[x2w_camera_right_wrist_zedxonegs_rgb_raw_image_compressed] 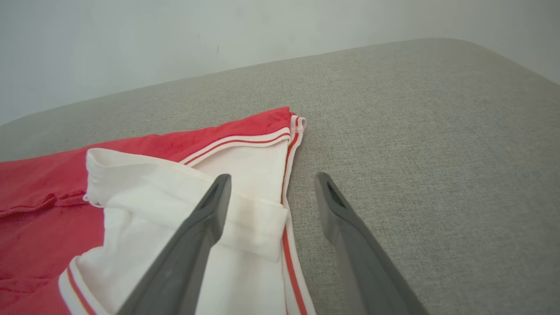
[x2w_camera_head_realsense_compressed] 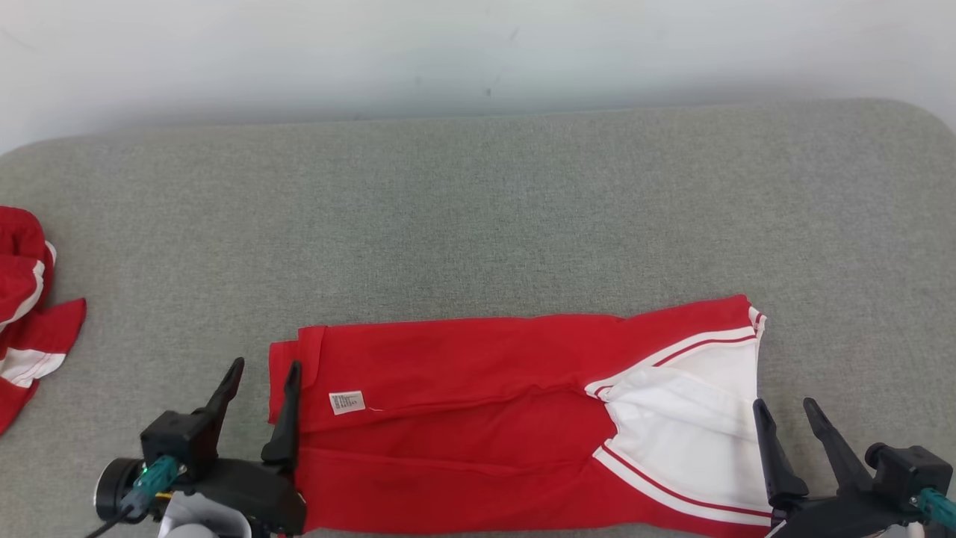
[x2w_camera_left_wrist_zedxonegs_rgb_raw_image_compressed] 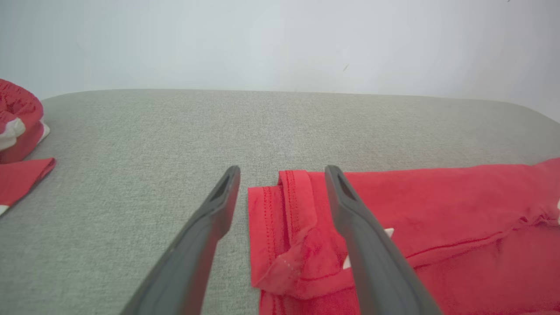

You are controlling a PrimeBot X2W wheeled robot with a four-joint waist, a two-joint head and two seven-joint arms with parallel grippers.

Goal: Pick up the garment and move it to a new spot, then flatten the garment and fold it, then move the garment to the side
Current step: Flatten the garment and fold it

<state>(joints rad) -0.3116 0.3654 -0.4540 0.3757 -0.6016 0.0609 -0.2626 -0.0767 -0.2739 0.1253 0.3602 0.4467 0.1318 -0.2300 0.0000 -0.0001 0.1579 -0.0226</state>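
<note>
Lying folded flat on the grey surface [x2w_camera_head_realsense_compressed: 478,194], the red-and-white garment [x2w_camera_head_realsense_compressed: 478,418] has the left end effector [x2w_camera_head_realsense_compressed: 265,365] released astride its red end, and the right end effector [x2w_camera_head_realsense_compressed: 784,403] released astride its white-trimmed end.

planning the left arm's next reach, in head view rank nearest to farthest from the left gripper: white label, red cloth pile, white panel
From the left gripper:
1. white label, just right of it on the garment
2. red cloth pile, at the left edge
3. white panel, at the garment's right end
</note>
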